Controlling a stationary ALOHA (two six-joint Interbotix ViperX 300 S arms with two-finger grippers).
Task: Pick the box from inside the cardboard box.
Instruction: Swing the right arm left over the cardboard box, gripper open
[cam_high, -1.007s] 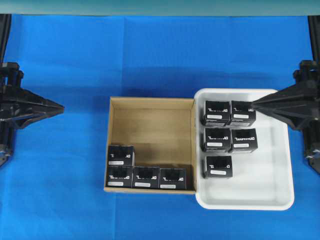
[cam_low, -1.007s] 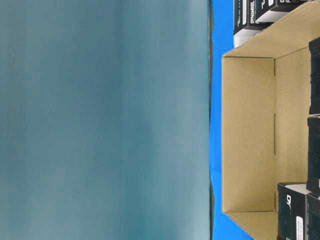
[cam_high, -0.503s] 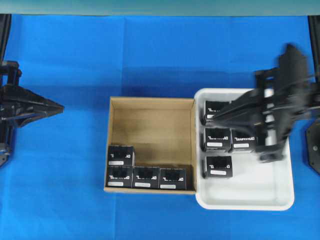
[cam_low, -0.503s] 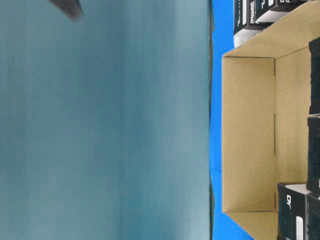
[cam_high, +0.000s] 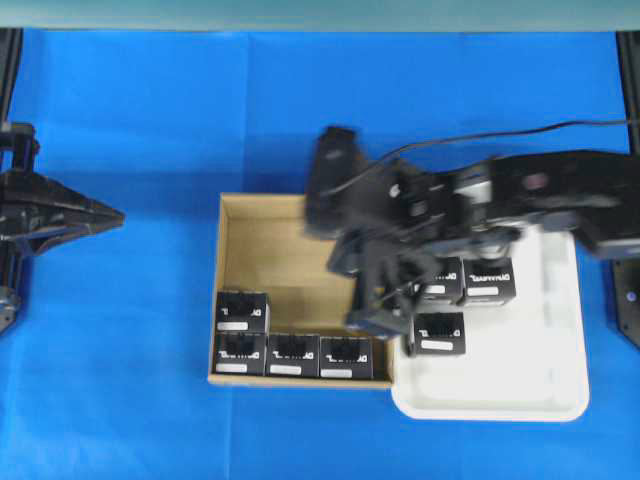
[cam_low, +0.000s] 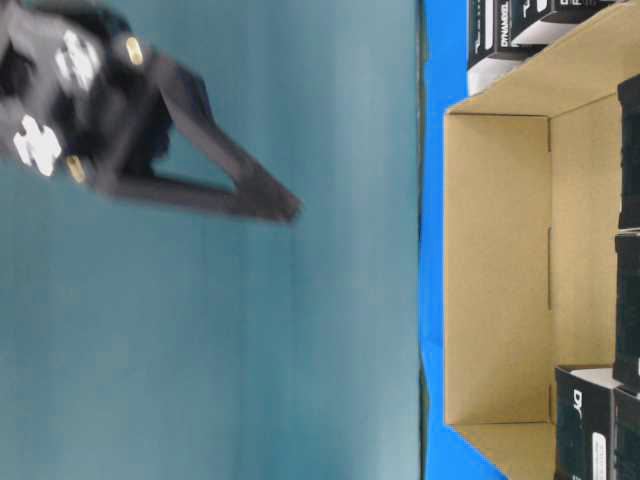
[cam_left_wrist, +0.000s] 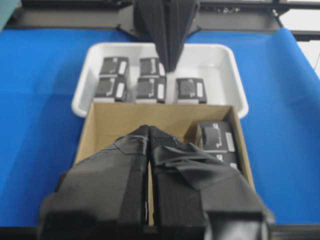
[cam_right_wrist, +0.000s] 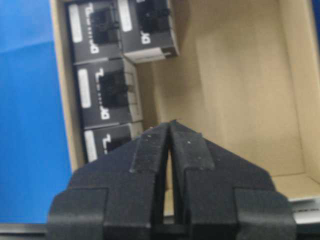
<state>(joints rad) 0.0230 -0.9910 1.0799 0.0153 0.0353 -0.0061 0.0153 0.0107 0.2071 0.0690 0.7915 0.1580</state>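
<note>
Box (cam_high: 344, 355): small, black, white label strip; one of four inside the cardboard box (cam_high: 300, 230), where three sit in a row along the near wall and a fourth (cam_high: 242, 311) is stacked behind the left-hand one. Five more of the same kind sit in the white tray (cam_high: 560, 390), which touches the cardboard box on its right side.

Right gripper (cam_right_wrist: 171, 131): reached across over the right half of the cardboard box, blurred in the overhead view; jaws pressed together, holding nothing. Well above the floor of the cardboard box, judging from the table-level view.

Left gripper (cam_left_wrist: 149, 131): parked at the left edge of the counter (cam_high: 140, 130), jaws pressed together, empty.

Risks noted:
- Jaws are not spread; a descent as they stand would probably ram the top of a box instead of straddling it.
- The four boxes touch one another and the wall, leaving little room for a jaw; a neighbour could be dragged, tipped or lifted along.
- The cardboard box looks light and unfixed; a sideways push may slide it against the tray.
- Identical boxes lie in the tray nearby; picking one there would miss the task.
</note>
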